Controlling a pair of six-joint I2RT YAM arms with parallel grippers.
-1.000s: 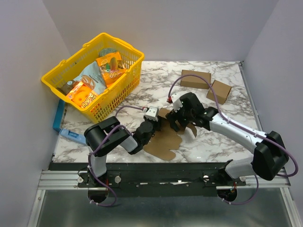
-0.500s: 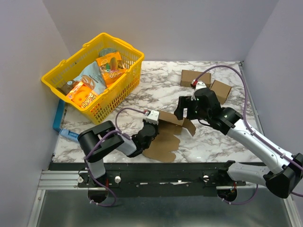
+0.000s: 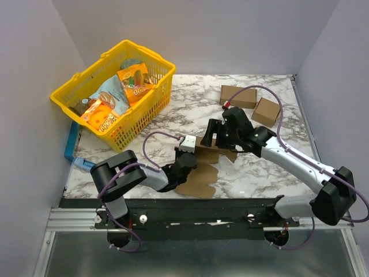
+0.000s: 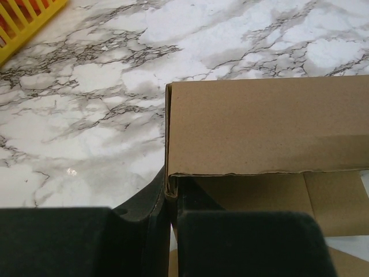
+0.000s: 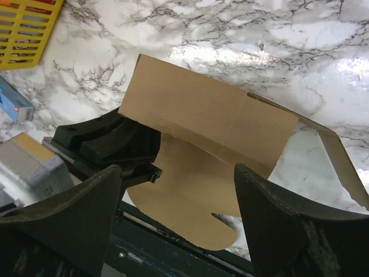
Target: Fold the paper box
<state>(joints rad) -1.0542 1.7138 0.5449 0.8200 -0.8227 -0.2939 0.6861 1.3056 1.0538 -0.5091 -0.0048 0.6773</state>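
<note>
Top external view: the right arm, drawn back toward the far right of the table (image 3: 190, 98) half a second ago, has been brought back over the paper box (image 3: 202, 174). The box lies by the middle of the table's near edge. The right gripper (image 3: 214, 138) is held spread wide above the box's raised long wall and nothing is grasped by it. The left gripper (image 3: 187, 156) has been kept clamped on that wall's left end. In the left wrist view its fingers (image 4: 242, 242) are seen pinched on the cardboard corner.

Judgement: with one wall held upright, the right gripper is freed for the side flaps. Folding is judged to be at an early stage.

Not resolved:
- The wall's right end is cut off in the left wrist view.
- The box's far flaps are covered by the right gripper from above.
- Whether any rounded tab is tucked cannot be told.
</note>
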